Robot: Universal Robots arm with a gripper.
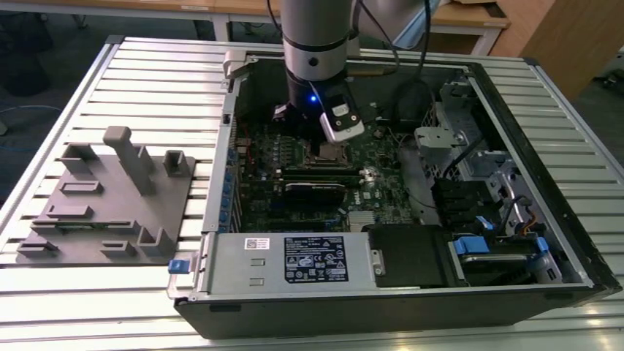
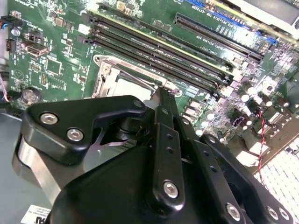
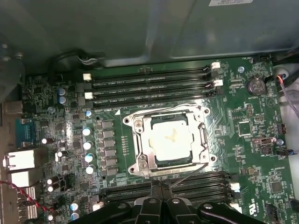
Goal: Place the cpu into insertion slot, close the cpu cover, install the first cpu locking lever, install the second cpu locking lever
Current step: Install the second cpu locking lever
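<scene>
The cpu (image 3: 173,140), with a pale, smeared metal top, sits in the insertion slot (image 3: 167,139) on the green board. The cpu cover (image 3: 140,140), a silver frame, lies flat around it. One thin locking lever (image 3: 163,106) runs along the socket edge by the memory slots. Another lever (image 3: 189,175) angles off the opposite edge toward my gripper (image 3: 157,185). The gripper's fingers are together, shut, with the tip just beside that socket edge. In the second wrist view the gripper (image 2: 162,92) points at the slot (image 2: 126,86). In the exterior view the arm (image 1: 317,58) stands over the slot (image 1: 329,153).
Long black memory slots (image 3: 149,84) flank the socket on two sides. The open computer case (image 1: 390,300) walls in the board, with a power supply (image 1: 302,257) at the front and drive bays (image 1: 487,190) on the exterior view's right. A grey fixture (image 1: 107,197) sits on the table at the left.
</scene>
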